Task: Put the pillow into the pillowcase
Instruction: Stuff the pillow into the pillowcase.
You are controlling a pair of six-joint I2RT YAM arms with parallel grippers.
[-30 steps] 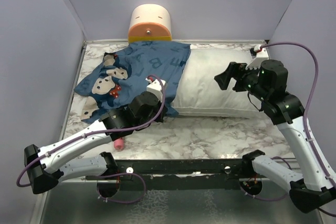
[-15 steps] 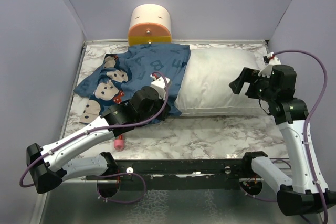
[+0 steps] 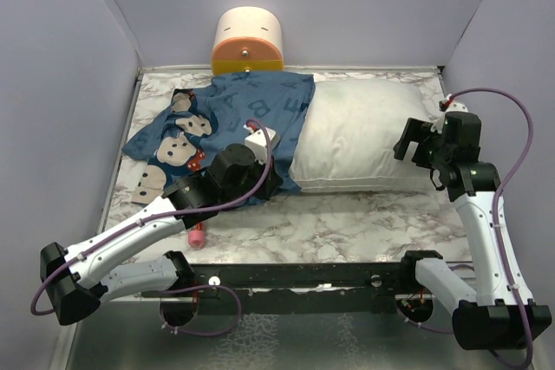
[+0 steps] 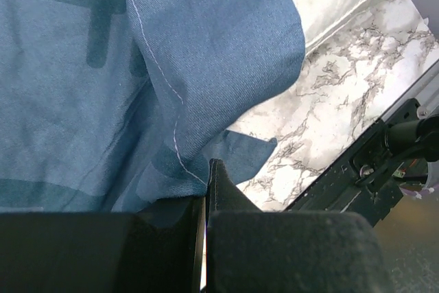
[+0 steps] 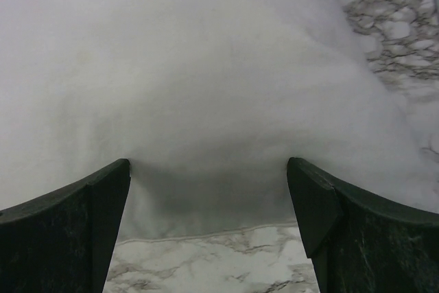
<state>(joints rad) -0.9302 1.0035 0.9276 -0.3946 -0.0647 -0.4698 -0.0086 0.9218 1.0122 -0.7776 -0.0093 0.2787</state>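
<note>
The plump white rectangular fabric pillow point(image 3: 360, 132) lies across the back right of the table, its left end overlapped by the blue cloth pillowcase point(image 3: 234, 106) printed with letters and mouse faces. I can't tell how much of it is truly inside. My worry is the pillow's bulk: pushed from the right, I judge it could buckle or ride over the cloth instead of sliding into the mouth. The pillowcase is bunched, so it may simply drag leftward.

My left fingers point(image 4: 219, 190) are pinched shut on a fold of the pillowcase's near edge. That is a thin bite and could slip under a pull. My right fingers point(image 5: 82, 204) stand wide apart at the pillow's right end, gripping nothing.

The white marble-patterned table point(image 3: 347, 223) looks smooth. Plain lilac walls point(image 3: 364, 6) box it in closely. A cream-and-orange cylinder point(image 3: 249, 39) sits at the back, and a small pink object point(image 3: 197, 236) lies near the front edge.
</note>
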